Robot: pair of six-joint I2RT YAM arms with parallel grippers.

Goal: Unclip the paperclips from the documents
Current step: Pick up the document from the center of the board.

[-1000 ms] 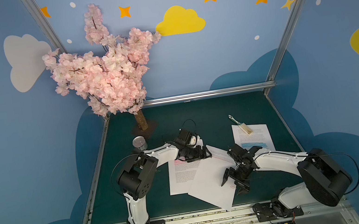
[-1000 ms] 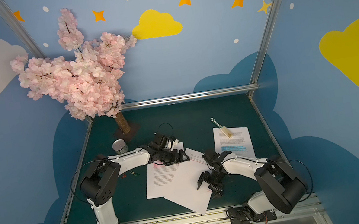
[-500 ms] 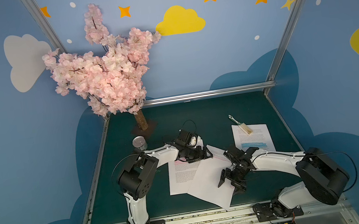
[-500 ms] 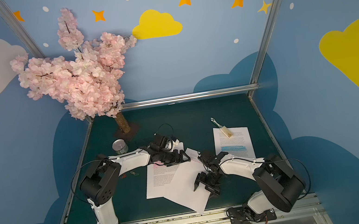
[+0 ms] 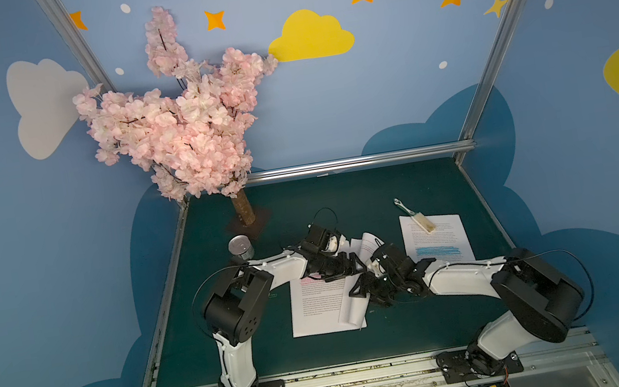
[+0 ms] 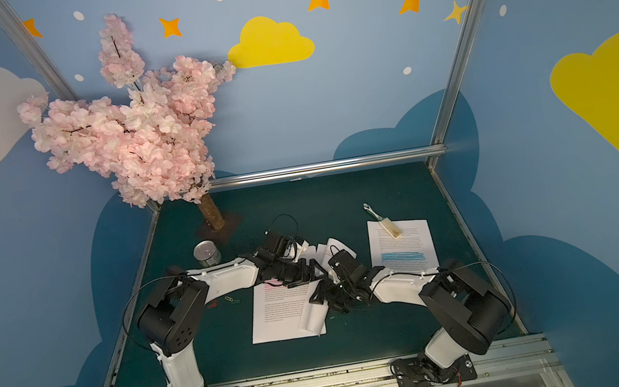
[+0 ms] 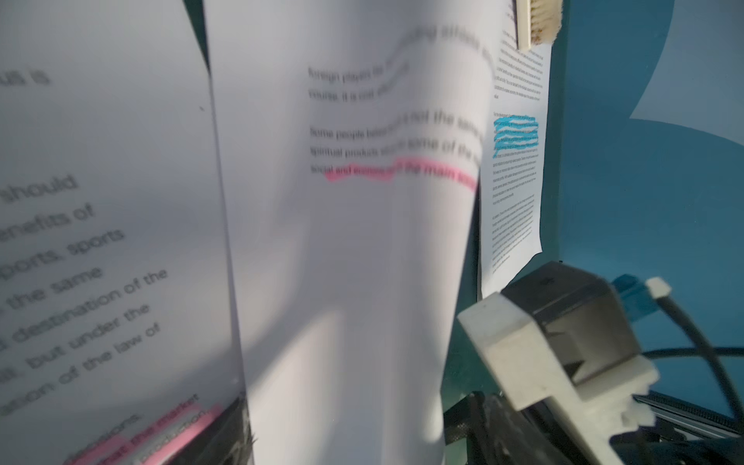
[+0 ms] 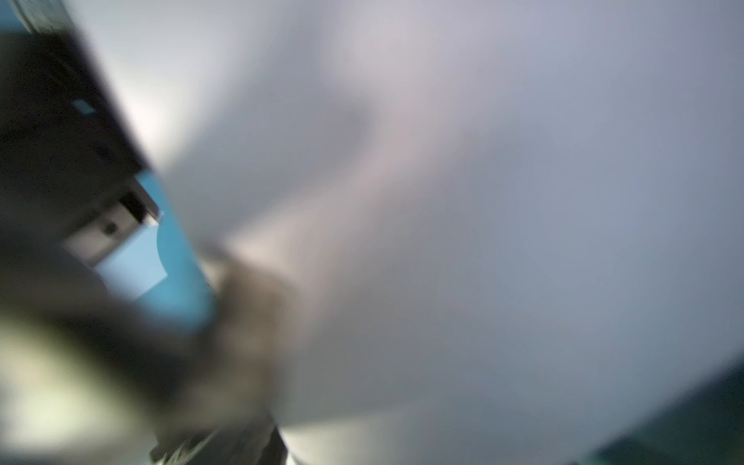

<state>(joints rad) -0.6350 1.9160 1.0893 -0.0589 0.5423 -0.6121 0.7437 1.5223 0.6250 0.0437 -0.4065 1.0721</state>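
1. The left pincer has its jaws apart. It sits at the far end of the flat page, just beside that page's pink band. We cannot tell whether it presses on the paper.
2. The right pincer is just beside the left one, against the curled sheet, which rises in a loose roll next to it. Its wrist view shows only blur and white paper, so we cannot tell whether its jaws stand apart or are pinched on the sheet.
3. A third page, with a blue band, lies flat beyond the right pincer's wrist, apart from it. A brush rests on its far corner.
4. A few paperclips lie loose on the mat, back along the left arm and well apart from its pincer. We see none on the two sheets by the pincers; any there are hidden or too small.
5. We judge the paper light and limp. It will buckle, slide and tear, so it wants pinning flat close to a clip.
6. A clip is tiny, smooth, springy wire. We would nip its outer loop at the page edge and draw it straight off.
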